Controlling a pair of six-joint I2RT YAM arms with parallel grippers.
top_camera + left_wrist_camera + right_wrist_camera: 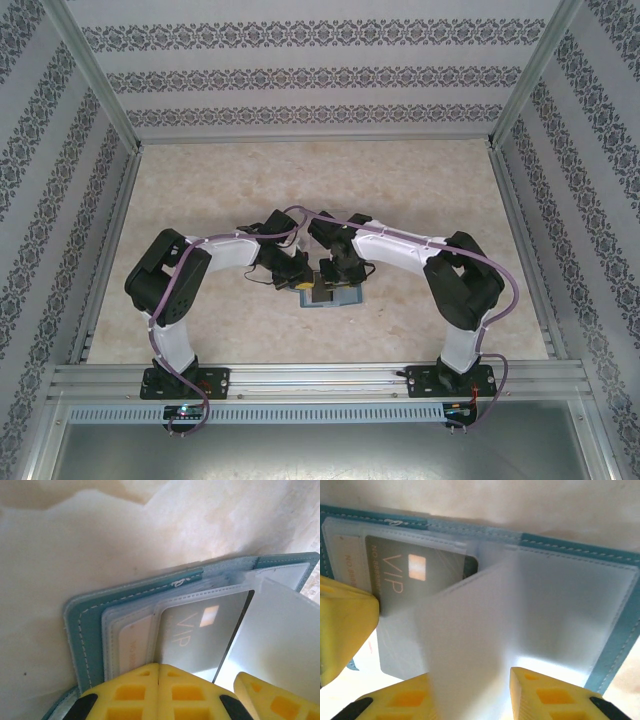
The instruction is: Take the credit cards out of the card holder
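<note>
1. Where the two arms meet at mid-table, the card holder lies opened flat on its back, teal cover down and clear sleeves up.
2. Surface: the table is a pale beige, marble-patterned sheet, with faint specks visible in the left wrist view.
3. Room: walls on three sides carry striped wallpaper with dark ornamental bands. An aluminium frame runs along the near edge, and both arm bases are bolted to it.
4. Cables: a purple cable loops along each arm.
5. Credit cards: a black card marked "VIP" sits inside a clear sleeve on the holder's left half. A pale card with orange lettering lies tucked beside it, partly covered.
6. Left gripper: the yellow jaws are together, positioned over the near edge of the sleeves. I cannot tell whether anything is pinched between them.
7. Right gripper: the jaws stand apart, and a translucent sleeve leaf rises upright in the gap between them. Contact with the fingers cannot be determined.
8. Both grippers sit close together, above the holder.
</note>
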